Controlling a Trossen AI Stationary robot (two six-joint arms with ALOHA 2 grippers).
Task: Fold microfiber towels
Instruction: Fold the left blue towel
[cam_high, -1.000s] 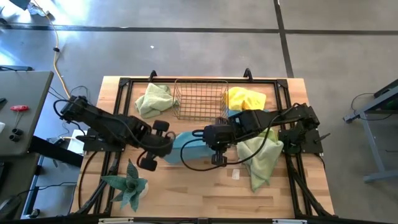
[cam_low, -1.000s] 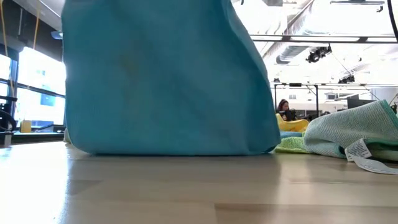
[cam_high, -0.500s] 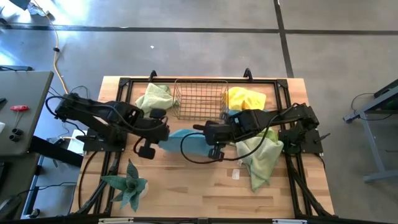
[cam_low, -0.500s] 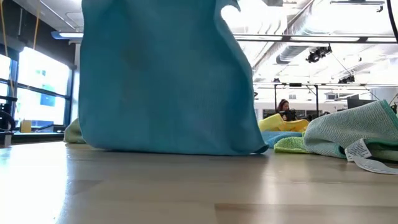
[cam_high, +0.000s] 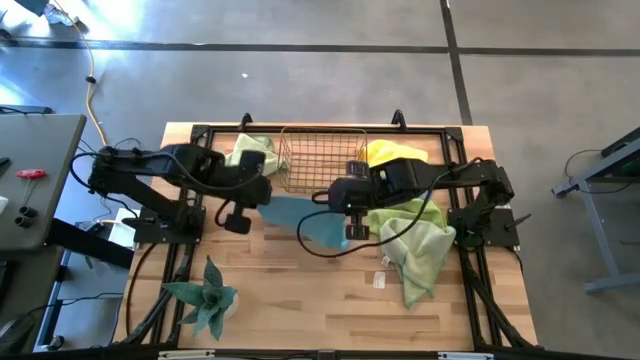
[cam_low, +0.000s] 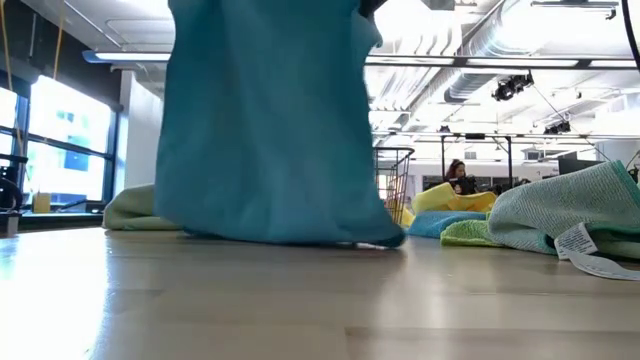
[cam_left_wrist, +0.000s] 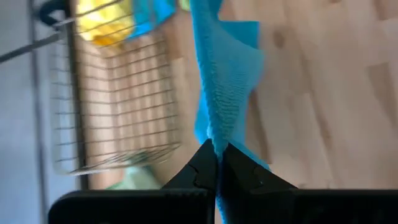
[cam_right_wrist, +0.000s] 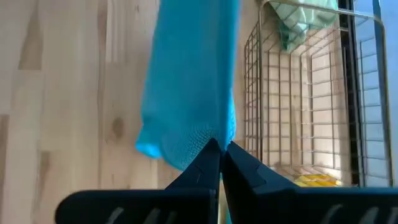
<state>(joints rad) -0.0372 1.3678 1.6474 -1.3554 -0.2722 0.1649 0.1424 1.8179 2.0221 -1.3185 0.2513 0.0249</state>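
Note:
A blue microfiber towel (cam_high: 300, 218) hangs between my two grippers just in front of the copper wire basket (cam_high: 321, 160). Its lower edge (cam_low: 285, 238) rests on the table. My left gripper (cam_left_wrist: 217, 163) is shut on its left top end, my right gripper (cam_right_wrist: 221, 155) on its right top end. In the high view my left gripper (cam_high: 258, 193) stands left of the towel and my right gripper (cam_high: 343, 205) right of it. A pale green towel (cam_high: 246, 152) lies crumpled at the far left, a yellow one (cam_high: 392, 153) right of the basket. My left gripper pinches the blue towel's upper edge (cam_left_wrist: 214, 140) at its left end between its two fingers, coming slanting down from above. The cloth runs away from the fingers toward the other gripper and hangs below. My right gripper pinches the towel's upper edge (cam_right_wrist: 208, 134) at its right end between its two fingers, slanting down from above. The towel hangs below, its lower edge on the table.
A heap of lime and pale green towels (cam_high: 415, 248) lies at the right, one with a white label (cam_low: 585, 250). A spiky green plant (cam_high: 205, 295) stands at the near left. Bare wood (cam_high: 300, 300) stretches along the near edge.
Both grippers have gone toward the table's far edge and a little up, carrying the blue towel with them. The towel's lower edge has slid along the table toward the basket; the cloth hangs farther from the low camera than before.

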